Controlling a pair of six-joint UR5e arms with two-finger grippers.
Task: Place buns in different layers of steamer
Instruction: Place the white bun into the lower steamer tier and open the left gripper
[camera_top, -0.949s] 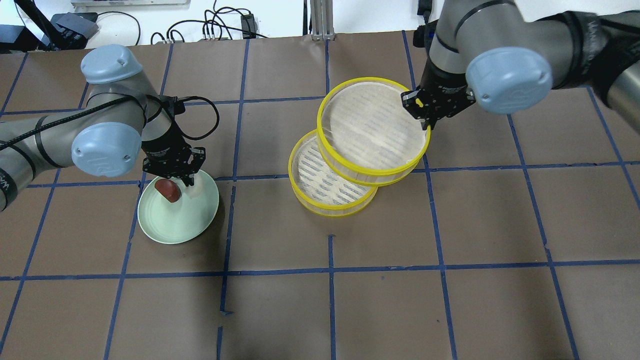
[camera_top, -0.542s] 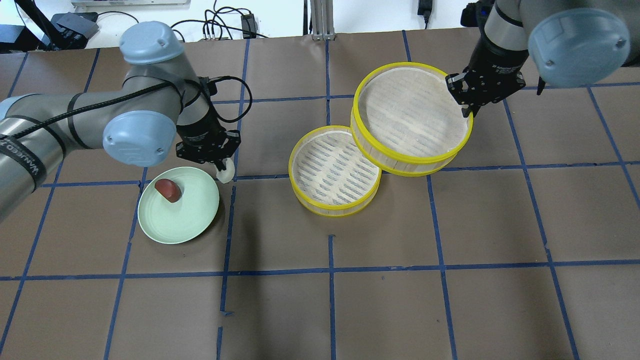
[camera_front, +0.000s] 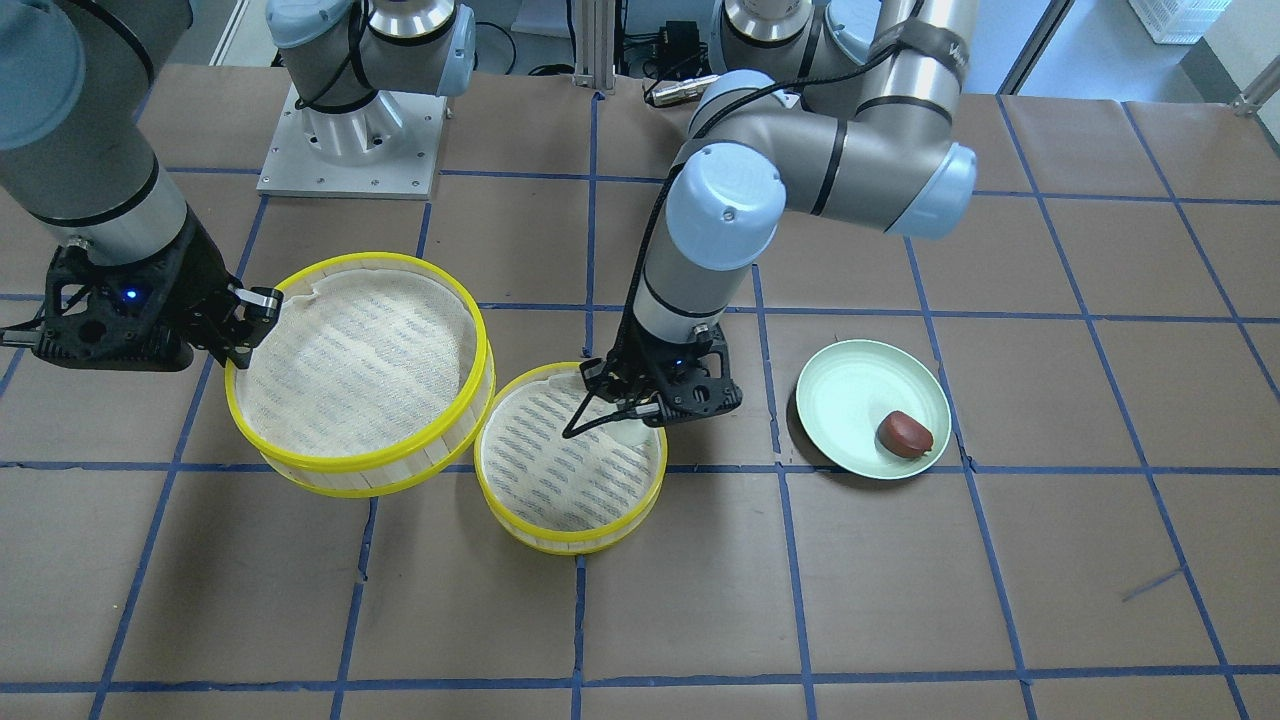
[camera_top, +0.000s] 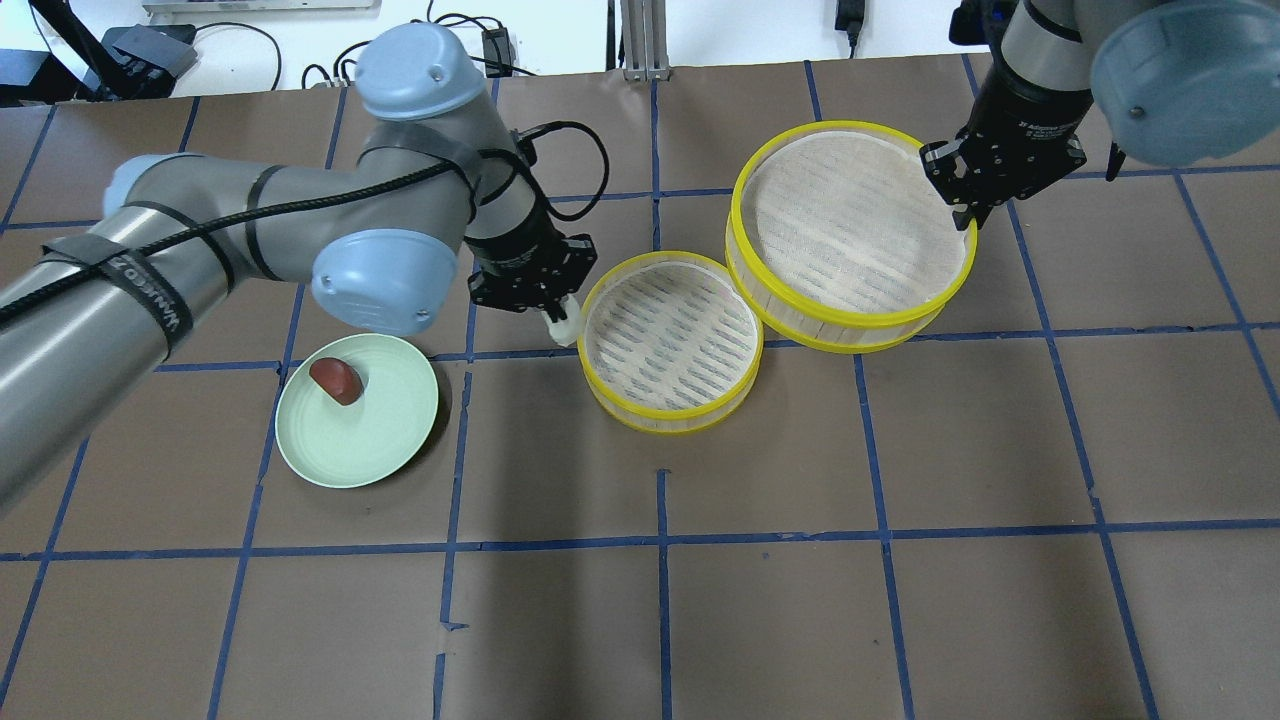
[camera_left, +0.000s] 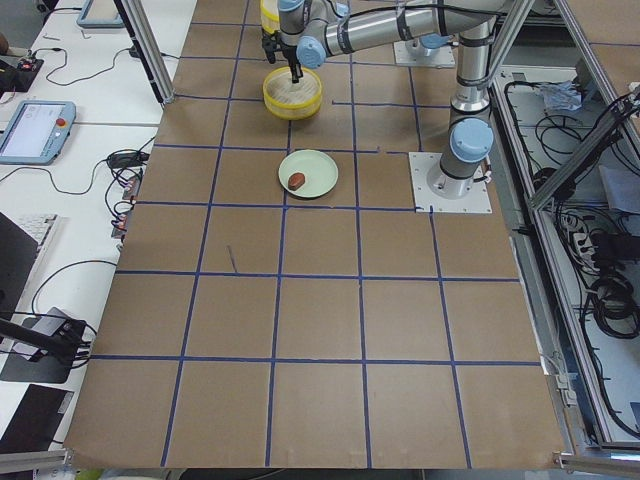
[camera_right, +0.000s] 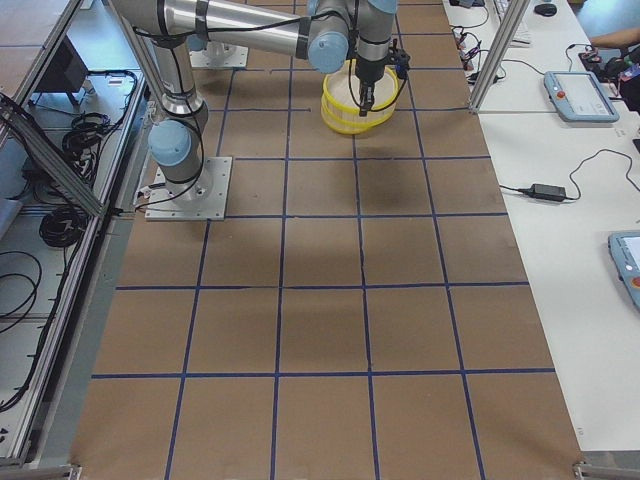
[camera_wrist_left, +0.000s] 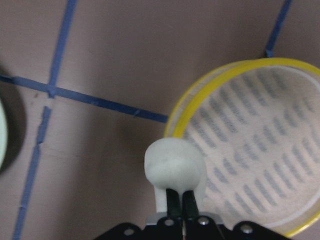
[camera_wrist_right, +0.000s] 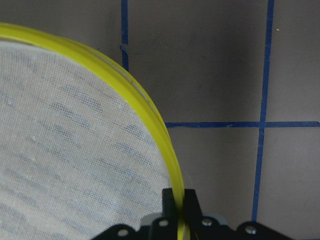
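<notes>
Left gripper (camera_top: 558, 316), clamped on the white bun (camera_wrist_left: 175, 165) at the rim of the lower layer (camera_top: 668, 424) toward the table's far edge, should clear that rim before releasing — right gripper (camera_top: 975, 213) pinches the upper layer (camera_top: 850, 335) aside.

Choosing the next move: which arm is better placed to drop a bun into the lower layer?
Left. The left fingers hold the white bun at the edge of the lower layer; the right fingers clamp the rim of the upper layer.
</notes>
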